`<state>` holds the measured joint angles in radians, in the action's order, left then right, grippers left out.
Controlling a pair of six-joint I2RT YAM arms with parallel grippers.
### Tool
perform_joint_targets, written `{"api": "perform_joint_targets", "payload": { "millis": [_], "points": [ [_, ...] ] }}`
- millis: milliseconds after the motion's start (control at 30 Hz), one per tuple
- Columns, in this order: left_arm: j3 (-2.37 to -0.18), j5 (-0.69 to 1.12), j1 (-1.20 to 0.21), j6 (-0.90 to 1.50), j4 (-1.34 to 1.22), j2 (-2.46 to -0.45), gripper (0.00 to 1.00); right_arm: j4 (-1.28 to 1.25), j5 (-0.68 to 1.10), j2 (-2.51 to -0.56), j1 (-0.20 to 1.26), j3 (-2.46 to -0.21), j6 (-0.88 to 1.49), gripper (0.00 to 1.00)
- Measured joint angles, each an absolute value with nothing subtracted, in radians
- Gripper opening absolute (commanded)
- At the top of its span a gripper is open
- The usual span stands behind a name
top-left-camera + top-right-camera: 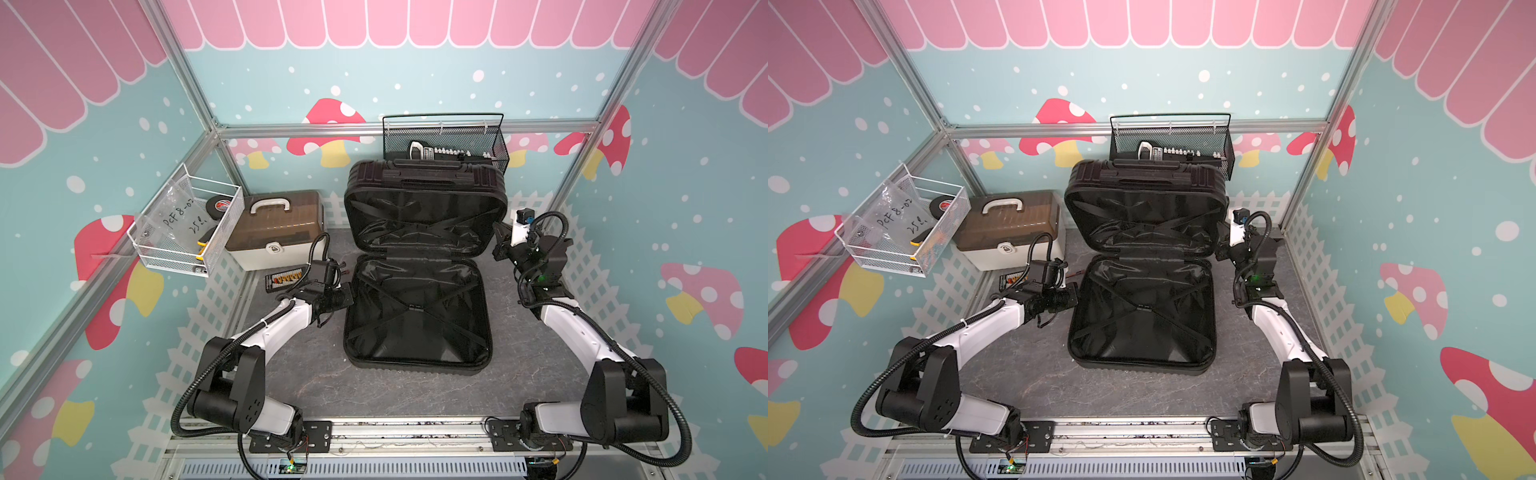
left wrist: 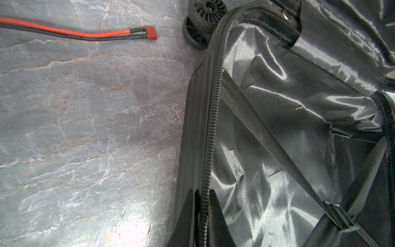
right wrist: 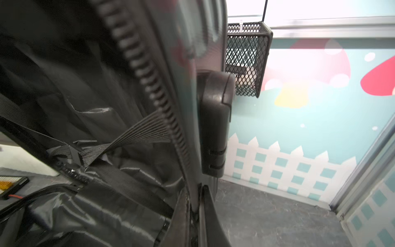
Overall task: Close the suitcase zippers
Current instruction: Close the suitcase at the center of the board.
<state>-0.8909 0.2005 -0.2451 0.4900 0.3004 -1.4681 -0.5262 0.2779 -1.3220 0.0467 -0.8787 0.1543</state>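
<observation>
Left claw (image 2: pixel 202 191) first: it's pinched tight on the rim of the suitcase (image 1: pixel 415 316). The zipper track (image 2: pixel 214 102) runs straight out from between its fingers (image 2: pixel 217 218) along the lower shell's edge. That shell lies flat on the bench (image 1: pixel 299 374), lining up, with crossed straps joined at a buckle (image 2: pixel 339 216) just inside the claw. Further along the rim, two caster wheels (image 2: pixel 203 19) sit at the corner. Out on the bench past them lies a red-and-black cable (image 2: pixel 85 34) with a red plug, apart from the case.

Over to the right claw (image 3: pixel 195 190): closed as well, nipping the edge of the raised shell, which stands tilted up from the hinge. Just beyond its fingertips, the black side handle (image 3: pixel 215 124) sits on that shell's outer face.

Now further off. Beyond the left claw there's a small black tray (image 1: pixel 284 279) of orange pieces, then the white box (image 1: pixel 276 226) with its brown lid. Past that, a white wire basket (image 1: pixel 226 224) is fixed on the side wall. Behind the raised shell, far from both claws, a black mesh basket (image 1: pixel 399 139) hangs on the back rail.
</observation>
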Motion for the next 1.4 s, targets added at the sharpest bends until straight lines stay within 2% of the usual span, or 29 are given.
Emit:
{"api": "perform_joint_targets", "payload": {
  "millis": [200, 433, 600, 733, 833, 967, 1200, 1400],
  "points": [
    [-0.891, 0.199, -0.245, 0.487, 0.303, -1.468, 0.00, -0.519, 0.279, -1.169, 0.047, -0.717, 0.191, 0.08],
    [-0.899, 0.202, -0.253, 0.479, 0.315, -1.466, 0.04, -0.440, 0.273, -1.010, 0.052, -0.558, 0.247, 0.18],
    [-0.920, 0.199, -0.258, 0.472, 0.346, -1.466, 0.08, -0.303, 0.239, -0.886, 0.054, -0.462, 0.267, 0.34],
    [-0.950, 0.183, -0.261, 0.459, 0.368, -1.471, 0.19, -0.207, 0.185, -0.766, 0.053, -0.410, 0.281, 0.53],
    [-0.997, 0.141, -0.255, 0.449, 0.378, -1.471, 0.29, -0.161, 0.137, -0.681, 0.053, -0.385, 0.280, 0.61],
    [-1.082, 0.053, -0.249, 0.432, 0.395, -1.470, 0.41, -0.082, 0.066, -0.603, 0.054, -0.367, 0.284, 0.64],
    [-1.134, -0.091, -0.250, 0.429, 0.458, -1.412, 0.46, 0.106, -0.076, -0.580, 0.054, -0.368, 0.308, 0.65],
    [-1.134, -0.148, -0.250, 0.422, 0.510, -1.291, 0.48, 0.288, -0.200, -0.664, 0.054, -0.429, 0.356, 0.65]
  ]
}}
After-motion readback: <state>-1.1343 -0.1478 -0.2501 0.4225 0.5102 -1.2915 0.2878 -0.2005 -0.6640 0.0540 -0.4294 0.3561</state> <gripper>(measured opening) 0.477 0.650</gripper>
